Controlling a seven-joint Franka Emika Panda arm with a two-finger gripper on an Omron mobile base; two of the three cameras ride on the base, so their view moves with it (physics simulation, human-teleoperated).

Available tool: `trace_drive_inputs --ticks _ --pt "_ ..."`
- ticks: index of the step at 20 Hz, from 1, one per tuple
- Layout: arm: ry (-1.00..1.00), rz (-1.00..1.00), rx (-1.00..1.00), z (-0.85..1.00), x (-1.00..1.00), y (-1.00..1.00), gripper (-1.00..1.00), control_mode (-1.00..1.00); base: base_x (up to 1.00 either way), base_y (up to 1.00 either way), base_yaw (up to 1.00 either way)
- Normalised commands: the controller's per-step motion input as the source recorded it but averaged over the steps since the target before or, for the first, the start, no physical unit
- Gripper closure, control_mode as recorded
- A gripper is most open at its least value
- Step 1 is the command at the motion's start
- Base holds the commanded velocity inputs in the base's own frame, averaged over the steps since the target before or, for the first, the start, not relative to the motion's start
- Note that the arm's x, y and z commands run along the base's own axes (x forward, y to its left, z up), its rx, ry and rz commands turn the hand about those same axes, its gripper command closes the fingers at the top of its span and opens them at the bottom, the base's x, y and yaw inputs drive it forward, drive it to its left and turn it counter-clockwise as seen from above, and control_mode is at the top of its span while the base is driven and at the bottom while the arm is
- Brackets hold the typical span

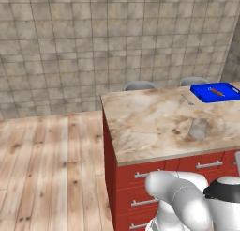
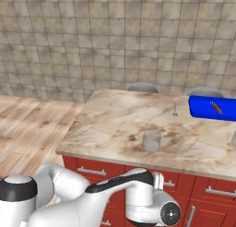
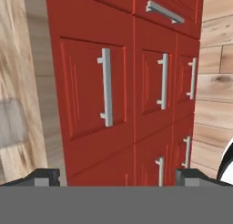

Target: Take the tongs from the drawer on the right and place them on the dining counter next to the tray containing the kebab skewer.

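Along the tiled back wall ran the long beige-brown marbled stone dining counter, carried on red cabinets whose panelled fronts bore silver bar handles. Two grey-seated stools stood at the counter's far edge. Near the far right corner of the countertop lay the bright blue flat rectangular tray with its low raised rim, and on it rested the small thin reddish-brown kebab skewer. A clear greyish cup stood upright near the front edge of the countertop, well apart from the tray. A small thin silver utensil lay flat just beside the tray, to its left. The two-finger gripper was held low before the cabinet fronts, its dark finger tips spread wide apart with nothing between them. All drawer fronts in view were shut, and the tongs could not be seen.
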Motion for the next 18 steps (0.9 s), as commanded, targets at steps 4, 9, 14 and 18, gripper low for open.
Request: trace_drive_inputs --ticks 4,9,14,18 --pt "-0.23 0.0 0.0 -0.19 -0.02 0.0 -1.0 -1.0 0.0 0.0 0.0" --pt "-0.28 0.0 0.0 -0.06 0.0 0.02 -1.0 -1.0 0.0 0.0 0.0" --pt "-0.26 0.0 0.0 -0.02 0.0 0.04 -1.0 -1.0 0.0 0.0 0.0" --pt "-0.21 0.0 0.0 -0.09 0.01 0.11 -1.0 -1.0 0.0 0.0 0.0"
